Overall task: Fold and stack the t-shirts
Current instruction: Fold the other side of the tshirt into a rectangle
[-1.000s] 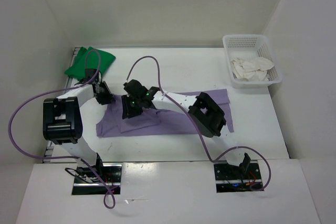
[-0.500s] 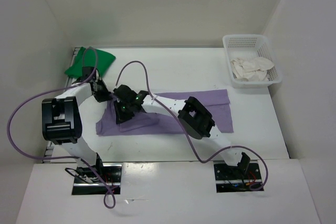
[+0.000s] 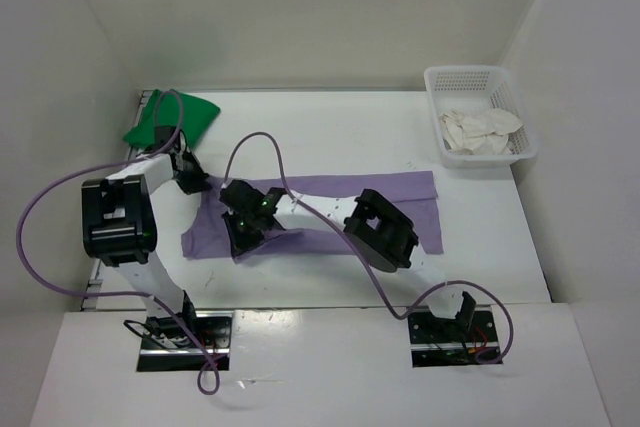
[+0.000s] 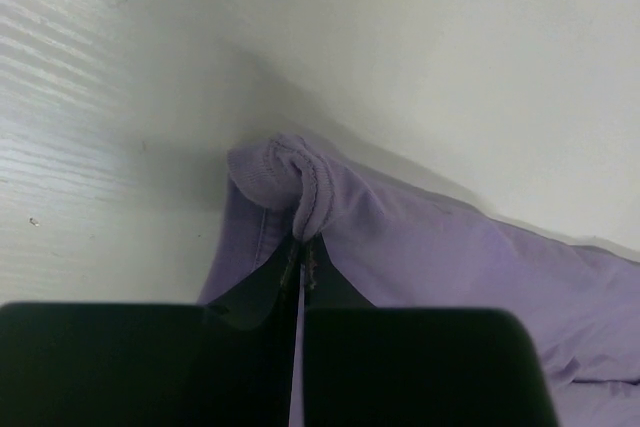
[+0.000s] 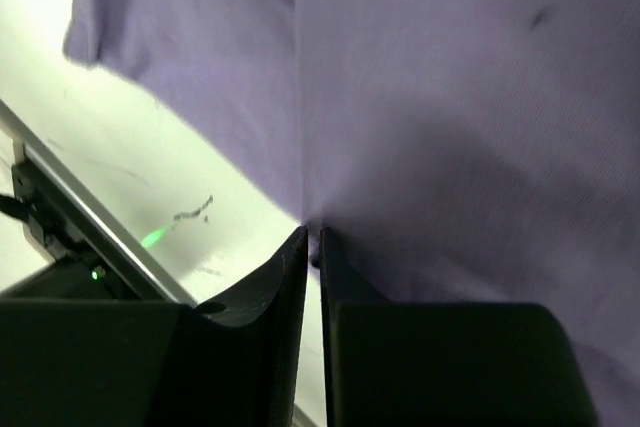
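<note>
- The purple shirt lay spread out flat across the middle of the bench, long from left to right.
- The left pincer was clenched on the far left corner of the purple shirt. A little bunch of cloth stuck up out of its black tips.
- The right pincer was at the near edge of the same shirt, toward the left end. Its two tips were almost together, pinching the edge of the cloth.
- The two pincers were near each other: the left one sat farther back, and the right one sat closer to the front of the bench.
- The right arm reached across the purple shirt and hid part of it.
- The green shirt lay at the far left corner of the bench. It looked folded, and it did not touch the purple one.
- The white shirt lay crumpled inside the white basket at the far right corner, well apart from the other two shirts.
</note>
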You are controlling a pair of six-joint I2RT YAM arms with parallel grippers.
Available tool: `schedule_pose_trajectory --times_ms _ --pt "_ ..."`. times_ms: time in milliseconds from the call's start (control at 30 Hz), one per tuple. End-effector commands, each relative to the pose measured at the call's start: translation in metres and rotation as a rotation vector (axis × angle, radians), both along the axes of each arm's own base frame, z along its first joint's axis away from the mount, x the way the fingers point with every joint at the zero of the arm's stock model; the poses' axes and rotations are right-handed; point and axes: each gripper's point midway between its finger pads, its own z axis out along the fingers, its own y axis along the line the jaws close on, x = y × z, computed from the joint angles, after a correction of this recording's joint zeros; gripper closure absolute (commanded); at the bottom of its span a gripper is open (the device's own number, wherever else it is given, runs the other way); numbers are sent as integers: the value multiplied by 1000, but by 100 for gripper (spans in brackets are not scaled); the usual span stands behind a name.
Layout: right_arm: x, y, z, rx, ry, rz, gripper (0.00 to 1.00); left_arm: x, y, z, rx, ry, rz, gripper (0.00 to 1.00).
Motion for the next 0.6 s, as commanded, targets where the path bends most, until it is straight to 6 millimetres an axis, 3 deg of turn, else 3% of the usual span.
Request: schedule_pose_trajectory --times_ms 0,67,100,167,233,267,300,333,400,500,567 --pt "-26 5 46 68 -21 47 87 17 12 10 -4 -48 38 98" --pt "-35 0 50 64 -3 38 81 20 12 15 -6 -65 46 91" --pt "-34 -3 53 64 -14 31 77 21 10 20 -14 -78 39 76" --pt "-28 -3 76 99 -61 9 69 20 8 31 -23 -104 42 57" --pt "-17 -4 92 116 -100 -9 66 20 8 51 -14 -155 41 44" --pt "-17 -4 103 130 -106 -10 66 18 8 58 -12 -167 40 41" --pt "-3 -8 111 144 -123 -26 66 16 12 61 14 -174 56 38" --pt "4 -11 124 160 -144 -46 66 10 13 68 24 -183 62 36" --pt "19 -21 130 167 -162 -84 66 3 14 69 34 -179 69 39" --pt "29 -39 138 183 -167 -123 69 -7 9 61 21 -159 52 51" --pt "36 -52 146 203 -172 -156 69 -14 4 45 -4 -114 41 63"
